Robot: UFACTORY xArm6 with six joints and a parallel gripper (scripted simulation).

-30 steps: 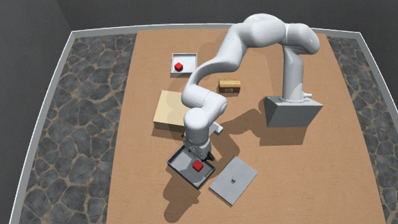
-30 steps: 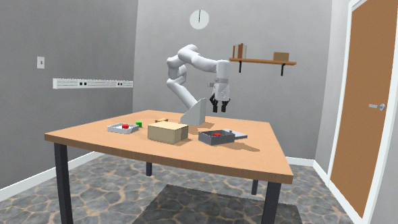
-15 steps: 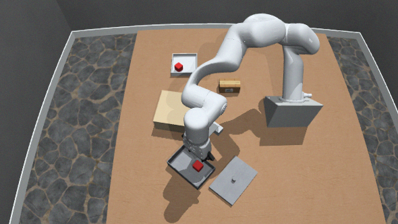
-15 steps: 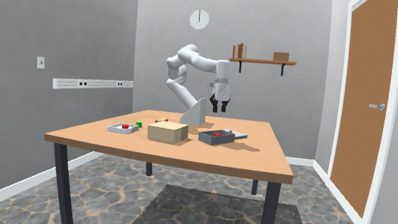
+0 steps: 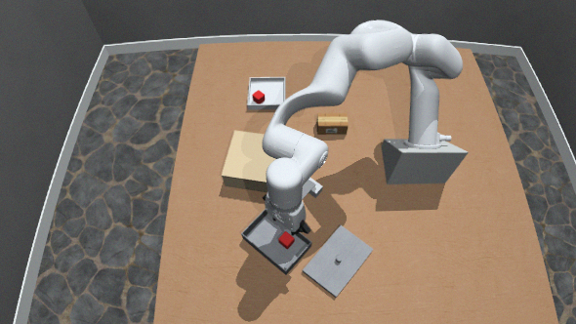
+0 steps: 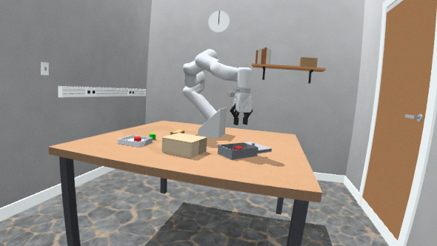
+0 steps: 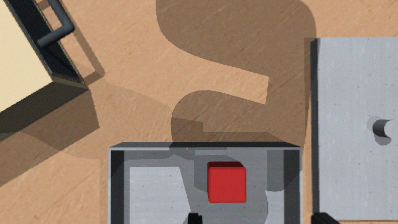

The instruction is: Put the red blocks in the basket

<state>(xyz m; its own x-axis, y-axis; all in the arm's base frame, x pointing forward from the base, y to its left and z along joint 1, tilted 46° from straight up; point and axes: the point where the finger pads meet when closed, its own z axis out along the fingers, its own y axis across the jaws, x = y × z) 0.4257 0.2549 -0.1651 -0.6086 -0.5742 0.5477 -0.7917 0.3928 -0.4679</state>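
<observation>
In the top view, the desk (image 5: 454, 254) (image 6: 111, 157) (image 7: 130, 45) was spanned by the white robot arm (image 5: 383, 46) (image 6: 222, 70) from its right edge. The cream box-shaped cabinet (image 5: 246, 156) (image 6: 181, 144) (image 7: 22, 65) was set toward the left edge; whether its drawer was fully shut could not be told. The grey metal lid (image 5: 329, 270) (image 6: 264, 149) (image 7: 350, 170) was laid nearer the bottom edge, off the dark metal box (image 5: 263, 255) (image 6: 227, 151) (image 7: 200, 146), presumably to give access. The white basket (image 5: 266, 108) (image 6: 127, 143) stood near the top-left corner. The black-fingered gripper (image 5: 287, 214) (image 6: 241, 122) (image 7: 260, 220) was held above the box, jaws apart and empty, probably for a downward grasp. One red block (image 5: 286, 240) (image 6: 238, 148) (image 7: 227, 184) lay inside the box; another red cube (image 5: 259, 97) (image 6: 137, 138) was already in the basket. A green block (image 6: 152, 136) was left outside, since only red was wanted.

No visible change, nothing seen shifted, nothing come or gone
</observation>
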